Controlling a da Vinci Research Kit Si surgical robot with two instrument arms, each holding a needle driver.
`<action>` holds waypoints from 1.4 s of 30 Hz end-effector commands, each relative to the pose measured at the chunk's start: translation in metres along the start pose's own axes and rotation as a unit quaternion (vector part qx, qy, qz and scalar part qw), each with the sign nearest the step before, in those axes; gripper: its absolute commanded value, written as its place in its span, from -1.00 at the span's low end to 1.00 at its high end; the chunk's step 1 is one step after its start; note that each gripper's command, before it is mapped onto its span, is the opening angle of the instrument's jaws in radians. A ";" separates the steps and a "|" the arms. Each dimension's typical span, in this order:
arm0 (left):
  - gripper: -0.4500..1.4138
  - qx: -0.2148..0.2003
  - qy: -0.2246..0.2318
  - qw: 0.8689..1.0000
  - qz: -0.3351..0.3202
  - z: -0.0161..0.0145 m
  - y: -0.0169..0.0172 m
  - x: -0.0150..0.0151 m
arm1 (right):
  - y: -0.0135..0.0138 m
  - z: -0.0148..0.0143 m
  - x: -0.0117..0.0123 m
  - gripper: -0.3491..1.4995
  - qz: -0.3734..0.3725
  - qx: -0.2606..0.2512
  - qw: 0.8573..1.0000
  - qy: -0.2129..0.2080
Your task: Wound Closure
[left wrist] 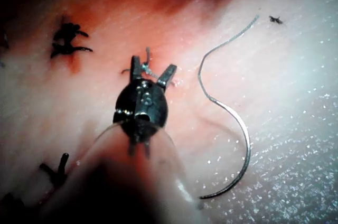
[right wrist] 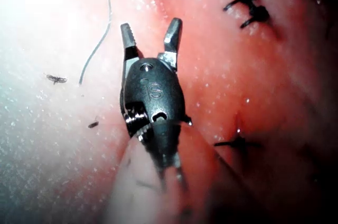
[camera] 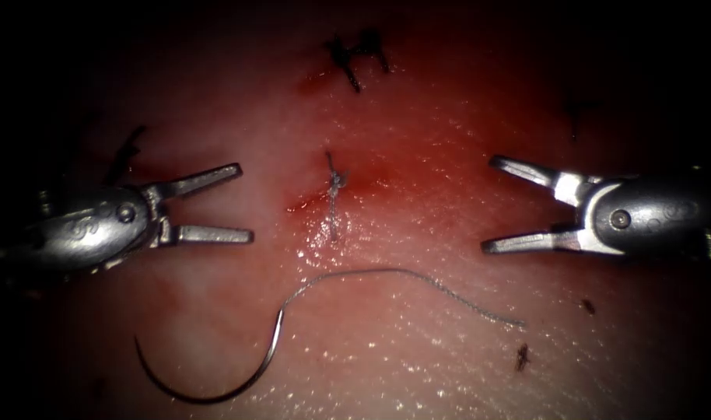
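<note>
The curved needle [camera: 215, 385] lies loose on the tissue [camera: 418, 350], in front of the cut and toward the left, not in the tissue. Its thread [camera: 402, 280] trails right to a free end. A tied knot [camera: 335, 185] with short tails sits on the cut. My left tool [camera: 245, 201] hovers left of the cut, jaws open, holding nothing. My right tool [camera: 488, 204] hovers right of it, jaws open and empty too. The left wrist view has the left tool [left wrist: 153, 71] near the knot [left wrist: 148, 65], the needle [left wrist: 240, 145] beside it. The right tool [right wrist: 151, 33] appears spread apart.
A dark older stitch [camera: 358, 56] lies at the far end of the cut, and another dark stitch end [camera: 126, 155] behind the left tool. Red fluid [camera: 387, 155] stains the tissue around the cut. Small dark thread bits [camera: 521, 358] lie at the front right.
</note>
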 end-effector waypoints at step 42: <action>0.14 0.009 -0.017 1.000 0.012 0.0007 0.0006 -0.0022 | -0.0003 -0.0001 0.0001 0.63 0.002 -0.001 1.000 -0.004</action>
